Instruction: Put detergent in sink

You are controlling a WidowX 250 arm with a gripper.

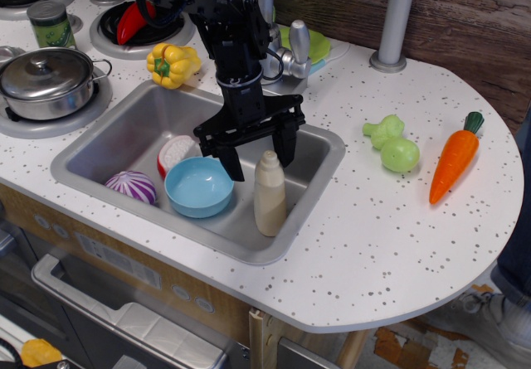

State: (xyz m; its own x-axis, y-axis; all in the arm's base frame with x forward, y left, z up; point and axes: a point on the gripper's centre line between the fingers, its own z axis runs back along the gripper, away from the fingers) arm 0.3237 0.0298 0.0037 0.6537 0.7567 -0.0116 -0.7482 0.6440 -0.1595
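The cream-white detergent bottle (270,195) stands upright on the floor of the steel sink (124,137), at its right side beside a blue bowl. My black gripper (257,153) hangs just above and behind the bottle's cap. Its jaws are spread wide, one finger on each side of the cap, and they hold nothing.
In the sink lie a blue bowl (199,186), a purple onion (131,186) and a red-white toy (176,152). A yellow pepper (172,63), faucet (292,50), lidded pot (46,80) and green can (51,24) sit behind. A green vegetable (392,144) and carrot (453,161) lie right.
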